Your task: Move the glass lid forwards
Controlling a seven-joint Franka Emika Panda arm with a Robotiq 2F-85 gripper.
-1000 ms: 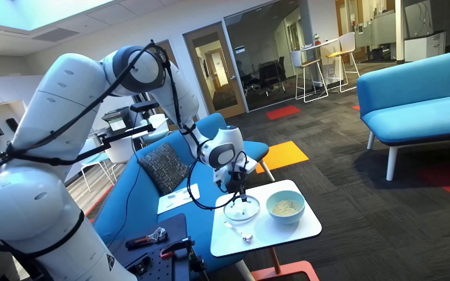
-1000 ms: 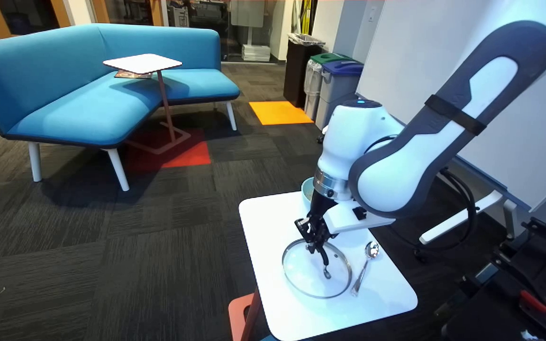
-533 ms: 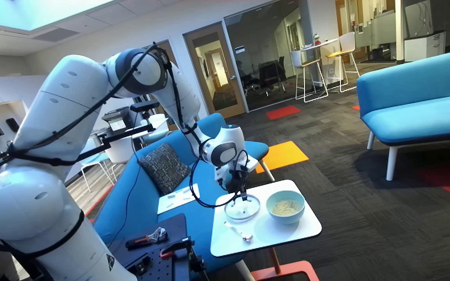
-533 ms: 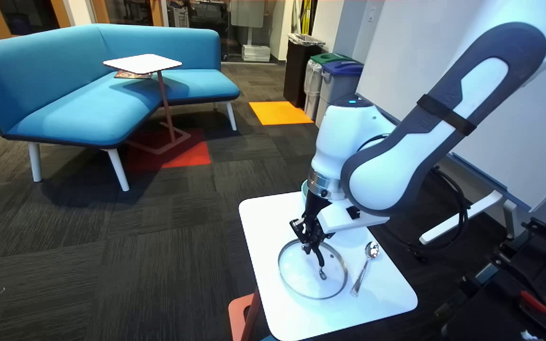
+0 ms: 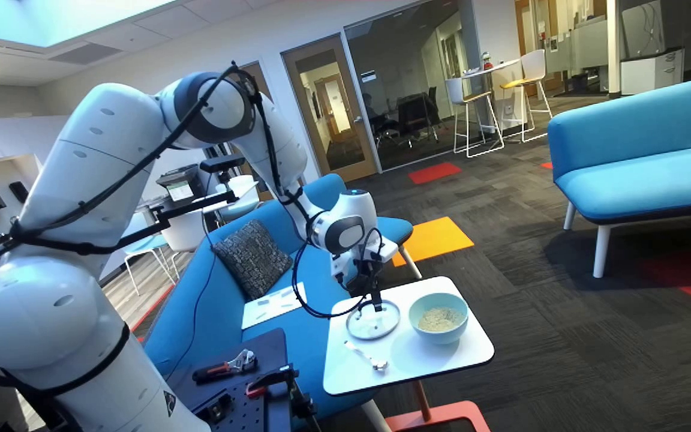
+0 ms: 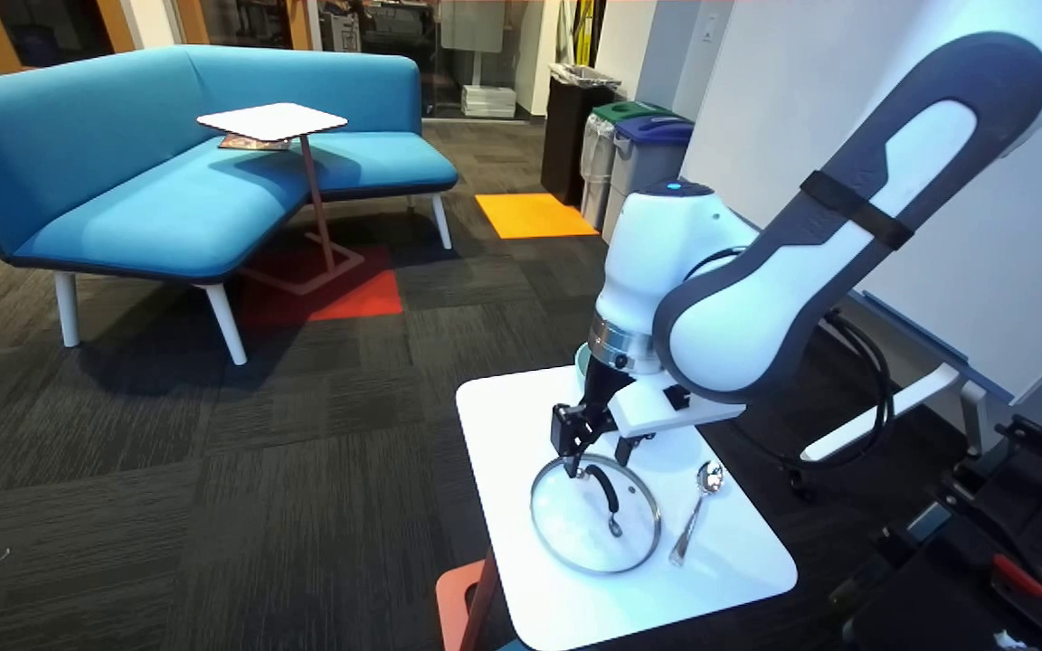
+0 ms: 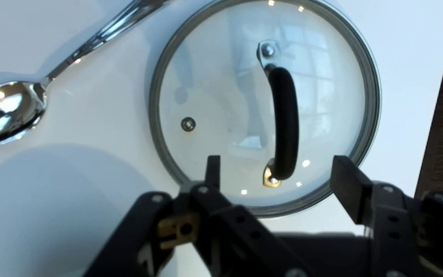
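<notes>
Claw (image 7: 277, 165) spread over glass lid (image 7: 214, 96), end of handle (image 7: 286, 123) showing between fingers (image 7: 349, 184); lid lies on table (image 6: 521, 420) beside spoon (image 7: 12, 111).

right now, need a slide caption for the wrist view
Open Robotiq gripper over a black-handled glass lid beside a metal spoon on a white tabletop.

Table (image 5: 405, 363): white, with coral foot (image 5: 441, 415). On the table: lid (image 7: 258, 109), clear, grey-rimmed, with black handle (image 7: 287, 123); spoon (image 7: 85, 50), silver; bowl (image 5: 438, 337), pale turquoise, its contents (image 5: 441, 320) speckled beige. Above the table: gripper (image 7: 276, 169), black; arm (image 6: 747, 339), white and dark grey. Beside the table: sofa (image 5: 222, 309), blue; cushion (image 5: 251, 259), mottled grey. Around the table: carpet (image 6: 349, 425) runs dark grey, finely streaked, with orange tile (image 6: 536, 215) and red tile (image 6: 367, 294).
</notes>
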